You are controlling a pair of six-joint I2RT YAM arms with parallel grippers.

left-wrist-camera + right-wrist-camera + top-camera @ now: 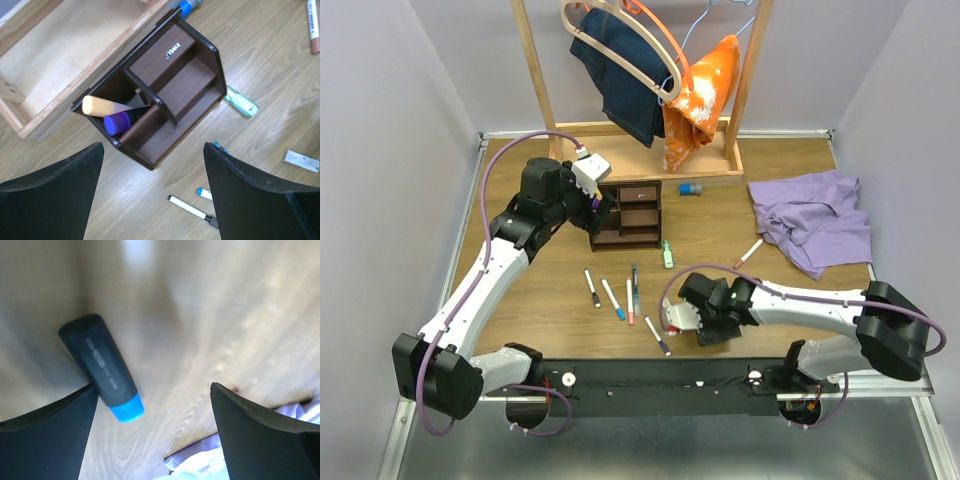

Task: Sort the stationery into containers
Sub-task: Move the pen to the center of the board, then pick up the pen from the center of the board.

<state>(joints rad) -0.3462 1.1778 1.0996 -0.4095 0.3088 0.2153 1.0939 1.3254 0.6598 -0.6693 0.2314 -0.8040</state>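
On a pale wood-grain desk (560, 300), the left hand (153, 146) hovers, jaws spread and empty, above a dark brown wooden organizer (172, 75) at far centre, one slot holding a purple-capped highlighter (117, 123). The right hand (678, 320), also released, sits low beside slim white pens (612, 298) lying lengthwise near-to-far.

A wooden desk (800, 170) sat between pale lilac walls (380, 150). At its far edge stood a tall light-wood clothes rack (533, 75), its shallow base tray (60, 45) resting on the desk. Dark blue jeans (620, 80) and an orange patterned garment (705, 95) hung from it, with a curved wooden hanger (668, 78) between them. To the right, a crumpled purple shirt (815, 220) lay on the desk.
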